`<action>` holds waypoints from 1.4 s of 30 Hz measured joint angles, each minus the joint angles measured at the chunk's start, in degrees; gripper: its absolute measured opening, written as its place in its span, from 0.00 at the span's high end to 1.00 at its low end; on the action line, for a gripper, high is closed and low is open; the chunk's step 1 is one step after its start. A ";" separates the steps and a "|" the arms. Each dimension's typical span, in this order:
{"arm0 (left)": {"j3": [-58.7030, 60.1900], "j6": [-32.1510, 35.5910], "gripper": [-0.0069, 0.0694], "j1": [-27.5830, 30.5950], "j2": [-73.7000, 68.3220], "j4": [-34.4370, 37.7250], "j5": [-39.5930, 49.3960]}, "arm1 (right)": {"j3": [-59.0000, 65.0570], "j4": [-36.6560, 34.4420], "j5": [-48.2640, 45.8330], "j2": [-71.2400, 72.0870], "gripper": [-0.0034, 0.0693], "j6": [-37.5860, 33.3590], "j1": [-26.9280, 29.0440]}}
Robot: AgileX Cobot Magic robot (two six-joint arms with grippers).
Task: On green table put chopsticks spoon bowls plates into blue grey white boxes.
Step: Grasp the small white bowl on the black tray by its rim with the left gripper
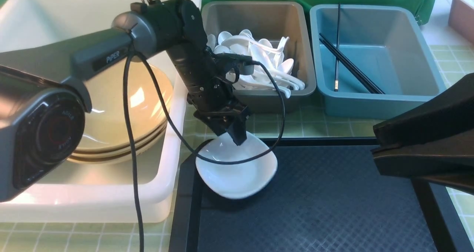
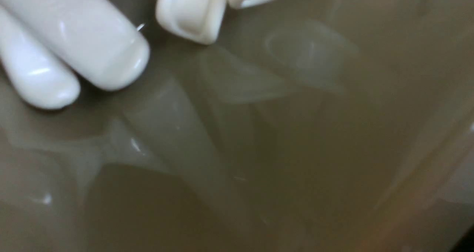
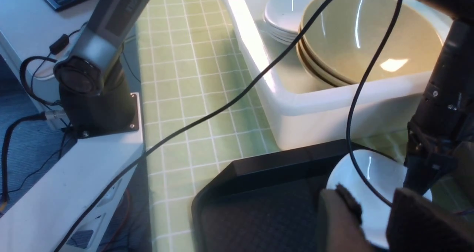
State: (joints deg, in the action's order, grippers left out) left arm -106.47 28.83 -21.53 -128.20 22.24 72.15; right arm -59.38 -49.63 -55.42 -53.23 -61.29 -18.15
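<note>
Left gripper point(image 1: 237, 135) is down at the far rim of a small white plate point(image 1: 237, 174), fingers about half open and closing on that rim. The plate sits at the far left corner of the black tray point(image 1: 333, 207), just beside the white box point(image 1: 111, 204); whether its near edge is off the tray I cannot tell. A black cable from the left arm droops across the plate. Right gripper point(image 3: 374, 204) hovers over the tray on the plate's right, well away from it and not touching, fingers apart with nothing between them. In the white box: a stack of tan bowls point(image 1: 122, 122), and beside it, seen from the right wrist, a stack of white plates point(image 3: 285, 15). The grey box point(image 1: 300, 40) behind the tray holds a heap of white spoons point(image 1: 266, 59). The blue box point(image 1: 426, 59) next to it holds black chopsticks point(image 1: 351, 66), some lying across the floor, one leaning on the back wall. All three boxes and the tray stand on the green gridded table point(image 1: 314, 122). The left wrist view is blurred: only spoon handles against a grey-brown surface.
</note>
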 joint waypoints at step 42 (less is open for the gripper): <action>0.05 -8.66 0.43 -6.75 5.28 -17.41 -2.11 | 0.00 0.00 3.70 0.00 0.63 -1.62 0.00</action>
State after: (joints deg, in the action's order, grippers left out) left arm -106.41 20.18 -28.28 -122.92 4.84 70.04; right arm -59.38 -49.63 -51.73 -53.23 -62.91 -18.15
